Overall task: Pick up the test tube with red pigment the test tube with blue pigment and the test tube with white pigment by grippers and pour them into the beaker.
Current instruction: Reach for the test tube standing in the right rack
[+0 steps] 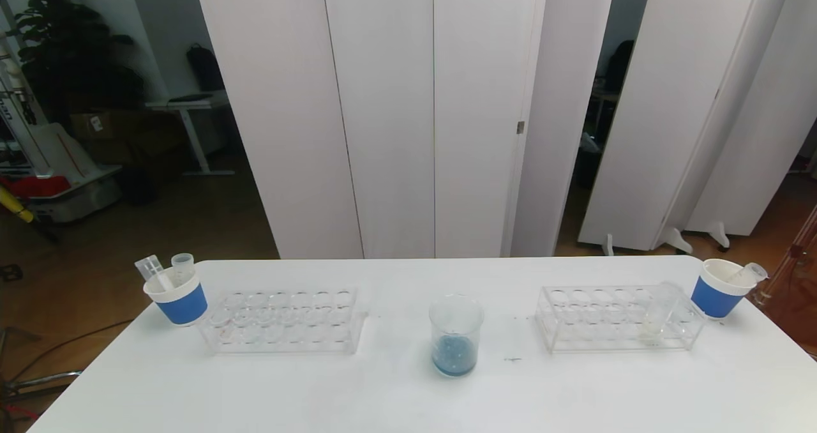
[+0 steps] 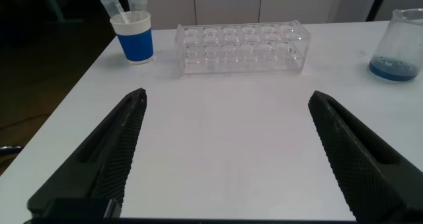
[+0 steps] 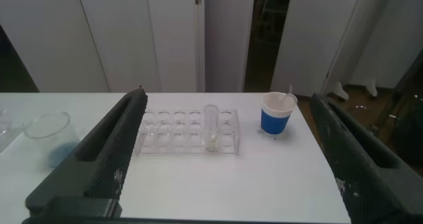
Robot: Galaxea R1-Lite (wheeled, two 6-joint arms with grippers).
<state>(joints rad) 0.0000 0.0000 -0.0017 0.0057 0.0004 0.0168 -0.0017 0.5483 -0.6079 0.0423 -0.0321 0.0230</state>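
Observation:
The clear beaker (image 1: 455,334) stands mid-table with blue pigment lying in its bottom; it also shows in the left wrist view (image 2: 400,45) and the right wrist view (image 3: 49,138). The test tube with white pigment (image 1: 657,315) (image 3: 211,126) leans in the right-hand clear rack (image 1: 619,318) (image 3: 188,131). No test tube with red pigment or with blue pigment is in view. My left gripper (image 2: 227,95) hovers open over bare table, short of the left rack (image 2: 241,47). My right gripper (image 3: 228,95) is open too, held back from the right rack. Neither arm appears in the head view.
The left rack (image 1: 284,321) holds no tubes. A blue-banded white cup (image 1: 179,296) (image 2: 135,36) at the table's far left corner holds two clear tubes. A matching cup (image 1: 718,288) (image 3: 277,113) at the far right corner holds one. White panels stand behind the table.

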